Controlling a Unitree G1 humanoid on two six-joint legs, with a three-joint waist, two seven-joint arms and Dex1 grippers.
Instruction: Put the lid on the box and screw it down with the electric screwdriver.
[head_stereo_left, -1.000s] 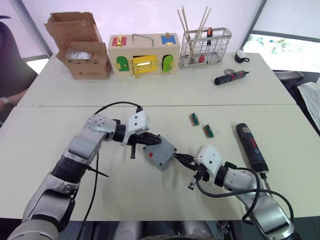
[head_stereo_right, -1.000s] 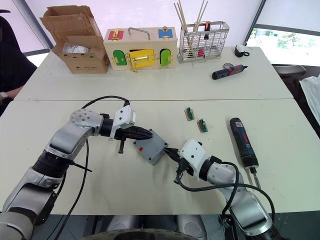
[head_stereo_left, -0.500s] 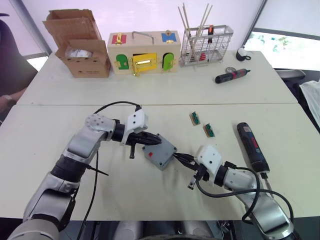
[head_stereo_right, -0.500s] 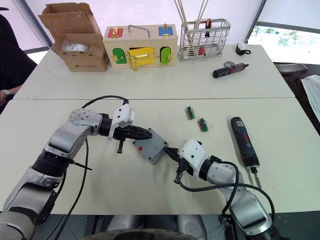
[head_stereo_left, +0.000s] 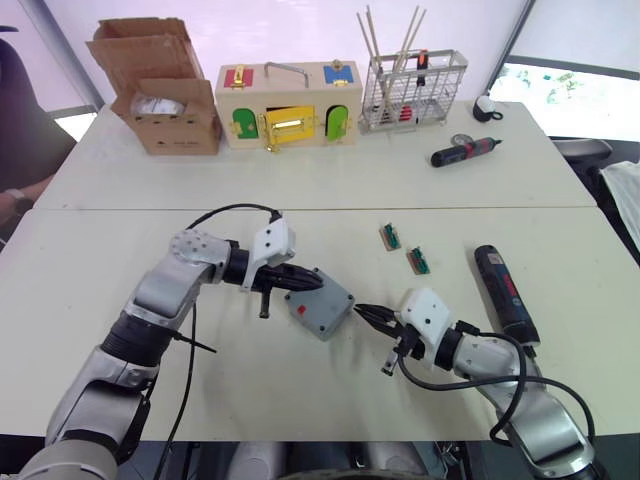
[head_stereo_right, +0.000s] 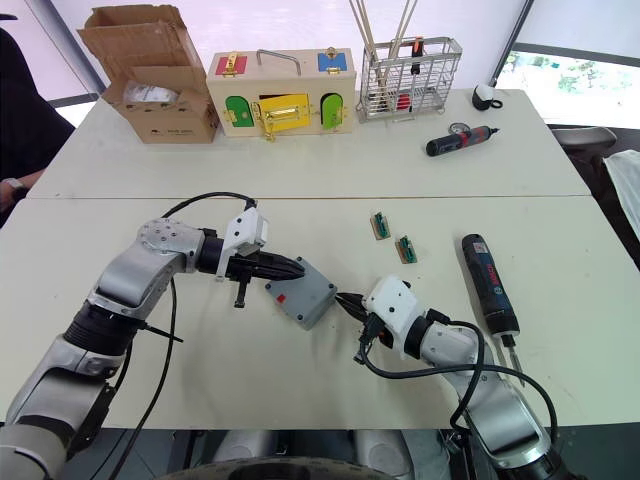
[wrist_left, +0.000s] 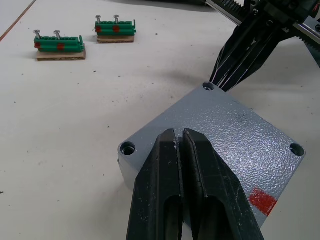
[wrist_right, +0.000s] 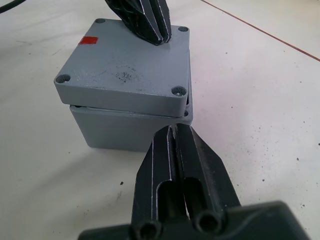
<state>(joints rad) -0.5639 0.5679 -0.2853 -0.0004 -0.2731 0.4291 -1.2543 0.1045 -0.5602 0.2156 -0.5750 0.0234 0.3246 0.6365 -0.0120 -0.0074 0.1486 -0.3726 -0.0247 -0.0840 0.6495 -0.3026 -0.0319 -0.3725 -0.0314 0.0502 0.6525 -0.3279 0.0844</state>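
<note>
The lid (wrist_right: 125, 65), textured grey plastic with a red sticker and corner screw holes, sits slightly skewed on the box (wrist_right: 130, 127) well back from the table's (head_stereo_left: 90, 300) front edge. The left gripper (head_stereo_left: 305, 282), fingers closed, presses its top. The right gripper (head_stereo_left: 368, 316), closed and empty, has backed off the corner, so seating looks nearly finished. The electric screwdriver (head_stereo_left: 502, 292) lies untouched toward the right edge.

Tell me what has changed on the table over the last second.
The right gripper, fingers shut, has drawn back from the corner of the lid and now stands just apart from it. The left gripper stays shut, pressing on the lid, which sits slightly askew on the box. The electric screwdriver lies untouched.
</note>
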